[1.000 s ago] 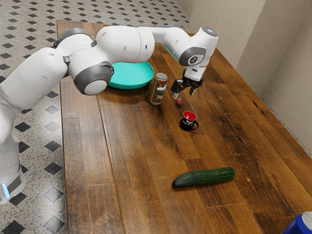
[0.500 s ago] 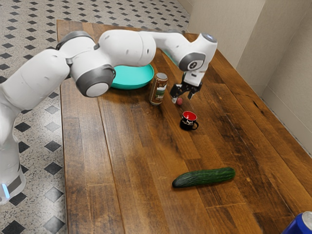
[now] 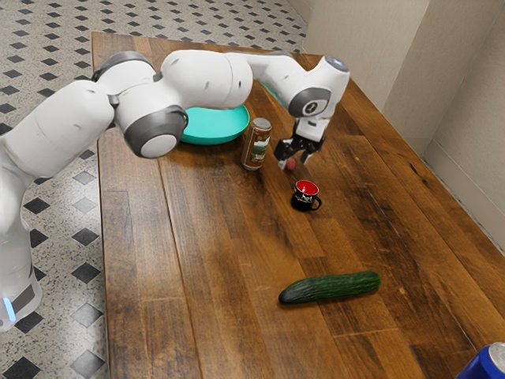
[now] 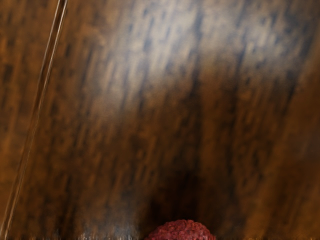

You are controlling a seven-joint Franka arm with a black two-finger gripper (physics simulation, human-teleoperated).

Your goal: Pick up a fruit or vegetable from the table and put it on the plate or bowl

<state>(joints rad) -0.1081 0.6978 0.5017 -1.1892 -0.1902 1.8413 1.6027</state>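
In the exterior view, my claw is down at the table, in its far half and about midway between the two long edges. Its fingers stand apart, with the small red lychee sitting on the wood between them; I cannot see either one pressing on it. Just beside the claw, toward the exterior view's left, a brown labelled can stands upright. Beyond that lies the teal plate, closer to the table's far end and partly hidden behind my arm. A black mug with a red inside stands near the lychee, on the side toward the table's near end. The cucumber lies on its side well apart from all of these, in the near half. A blue can is at the near corner on the exterior view's right.

In the wrist view, the lychee's bumpy dark-red top is just under my hand, resting on the table's brown planks.
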